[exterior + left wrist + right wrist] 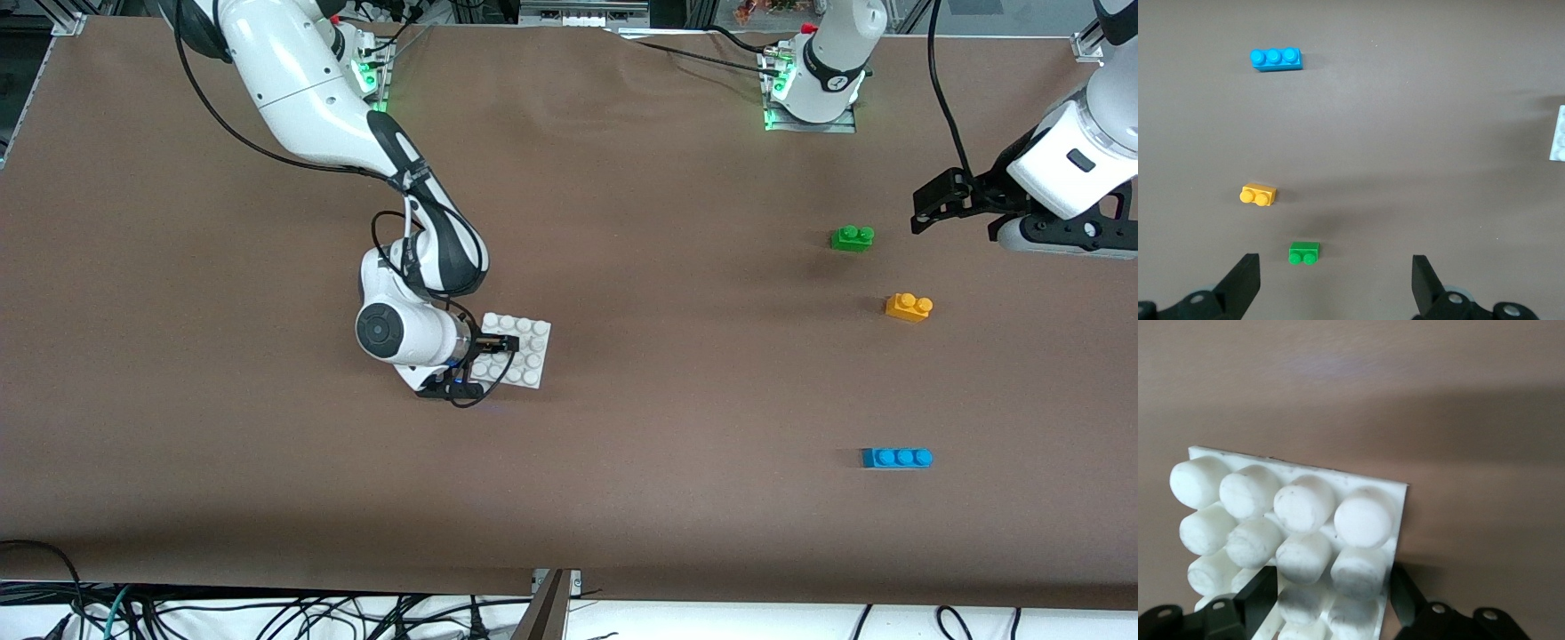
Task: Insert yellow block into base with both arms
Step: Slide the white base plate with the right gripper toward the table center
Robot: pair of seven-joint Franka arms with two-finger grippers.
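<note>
— Status?
— Base [524, 342] clamped in my right gripper [494, 342]. Yellow block [908, 307] untouched on counter [676, 427], beside green brick [852, 237]. Left gripper [1335, 283] overhead, jaws wide apart. Pickup and insertion remain.

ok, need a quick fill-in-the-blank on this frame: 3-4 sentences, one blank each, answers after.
1. The right gripper is shut on the white ____.
2. The left gripper hangs open over the table near the ____ brick.
3. The yellow block lies between the green brick and the ____ brick.
4. The blue brick has ____ studs.

Answers: base; green; blue; three
</note>
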